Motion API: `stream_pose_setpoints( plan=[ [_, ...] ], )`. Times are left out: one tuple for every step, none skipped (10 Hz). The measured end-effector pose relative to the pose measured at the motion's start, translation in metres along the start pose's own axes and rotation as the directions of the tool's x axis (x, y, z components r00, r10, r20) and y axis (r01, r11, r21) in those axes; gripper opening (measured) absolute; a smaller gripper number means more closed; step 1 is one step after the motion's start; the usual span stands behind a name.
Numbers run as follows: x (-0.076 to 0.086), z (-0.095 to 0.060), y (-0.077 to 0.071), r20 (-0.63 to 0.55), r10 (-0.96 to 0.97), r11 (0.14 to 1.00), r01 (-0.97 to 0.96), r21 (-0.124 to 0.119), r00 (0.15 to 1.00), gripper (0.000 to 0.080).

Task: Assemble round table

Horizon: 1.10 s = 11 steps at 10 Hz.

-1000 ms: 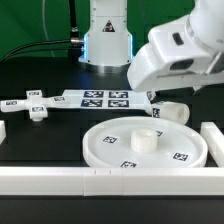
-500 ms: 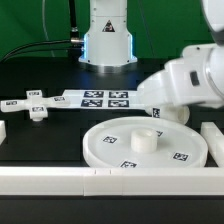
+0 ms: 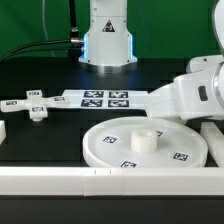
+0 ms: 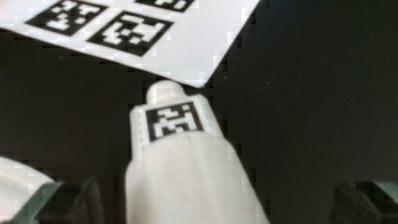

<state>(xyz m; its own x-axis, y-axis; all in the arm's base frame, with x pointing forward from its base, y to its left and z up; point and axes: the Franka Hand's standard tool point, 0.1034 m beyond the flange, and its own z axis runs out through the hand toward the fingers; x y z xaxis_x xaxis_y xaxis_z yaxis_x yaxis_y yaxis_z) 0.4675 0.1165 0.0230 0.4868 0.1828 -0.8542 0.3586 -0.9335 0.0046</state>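
gripper (image 4: 214,205) dropped onto cylinder leg (image 4: 178,150) by marker board (image 4: 125,30), near worktop's edge at exterior view's right; fingers (image 4: 63,203) spread astride leg; grasp seemed next.

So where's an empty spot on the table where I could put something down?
The biggest bare patch of table lies between the foot piece, the marker board, the disc and the front border bar. It is crowded at the exterior view's right: the arm hangs there, its open fingers either side of the leg.
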Motion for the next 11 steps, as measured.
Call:
stream_pose_setpoints(
  plan=[
    [0.0033,0.0021,-0.0002,-0.007,-0.001,1.0,0.001,0.0,1.0,0.0649],
    [0.0064,0.0045,-0.0013,-0.013,-0.003,1.0,0.003,0.0,1.0,0.0649],
    [0.0078,0.0065,-0.0016,-0.015,-0.004,1.0,0.004,0.0,1.0,0.0649],
    [0.0078,0.0066,-0.0016,-0.015,-0.004,1.0,0.004,0.0,1.0,0.0649],
    [0.0078,0.0066,-0.0014,-0.015,-0.004,1.0,0.004,0.0,1.0,0.0649],
    [0.0078,0.0066,-0.0012,-0.015,-0.004,1.0,0.004,0.0,1.0,0.0521],
    [0.0077,0.0066,-0.001,-0.015,-0.003,1.0,0.003,0.0,1.0,0.0521],
    [0.0077,0.0065,-0.0011,-0.015,-0.003,1.0,0.003,0.0,1.0,0.041],
    [0.0077,0.0065,-0.0011,-0.015,-0.004,1.0,0.004,0.0,1.0,0.041],
    [0.0076,0.0063,-0.001,-0.015,-0.005,1.0,0.005,0.0,1.0,0.041],
    [0.0074,0.0054,-0.0008,-0.017,-0.009,1.0,0.009,0.001,1.0,0.041]
  ],
)
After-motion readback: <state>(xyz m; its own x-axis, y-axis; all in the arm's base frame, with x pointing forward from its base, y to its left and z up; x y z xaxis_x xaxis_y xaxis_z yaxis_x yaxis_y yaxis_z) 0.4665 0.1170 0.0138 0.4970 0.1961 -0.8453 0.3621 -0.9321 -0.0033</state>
